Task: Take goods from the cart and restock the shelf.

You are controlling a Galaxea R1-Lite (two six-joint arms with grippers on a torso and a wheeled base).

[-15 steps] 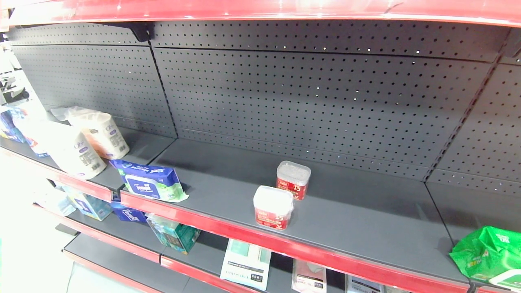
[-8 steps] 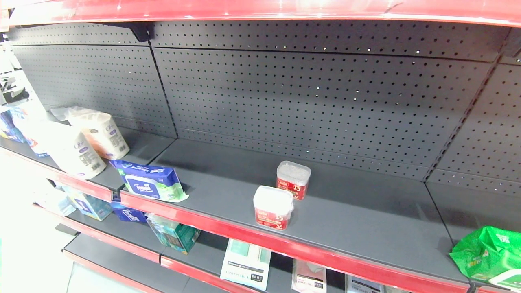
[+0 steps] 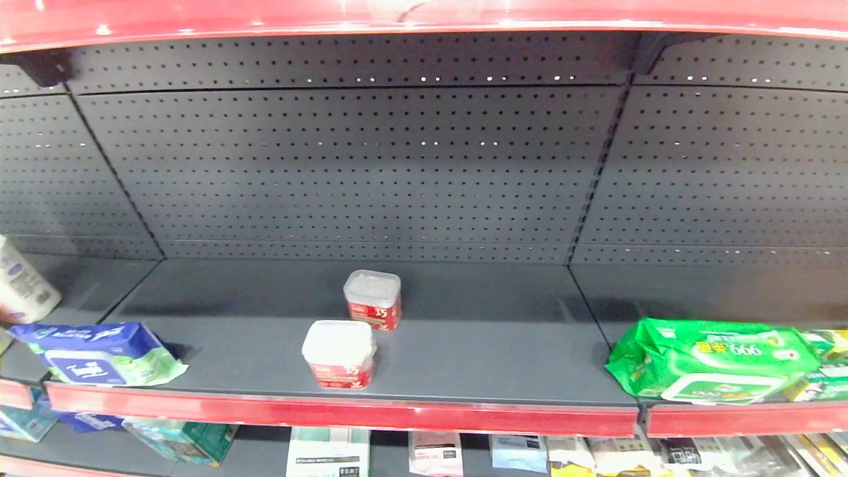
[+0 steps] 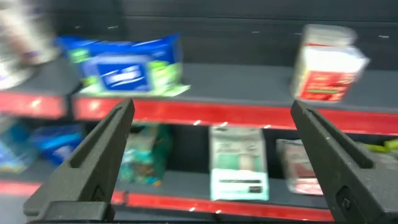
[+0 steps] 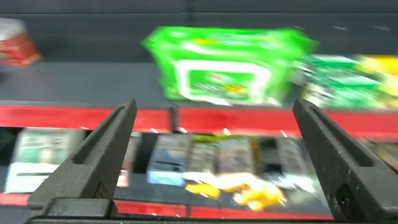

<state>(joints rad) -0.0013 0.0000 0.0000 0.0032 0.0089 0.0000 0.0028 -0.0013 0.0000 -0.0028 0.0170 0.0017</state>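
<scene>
Since the whole head view has swung round in the last half second, I take it my camera turned, not the goods: I now face the shelf (image 3: 477, 358) square on. The near tub (image 3: 339, 354) and far tub (image 3: 372, 300) stand mid-board, the blue pack (image 3: 99, 354) left, the green pack (image 3: 709, 361) right. My left end effector (image 4: 211, 109) and right end effector (image 5: 214, 106) are spread and empty before the shelf, so I judge a cart pick comes next.
</scene>
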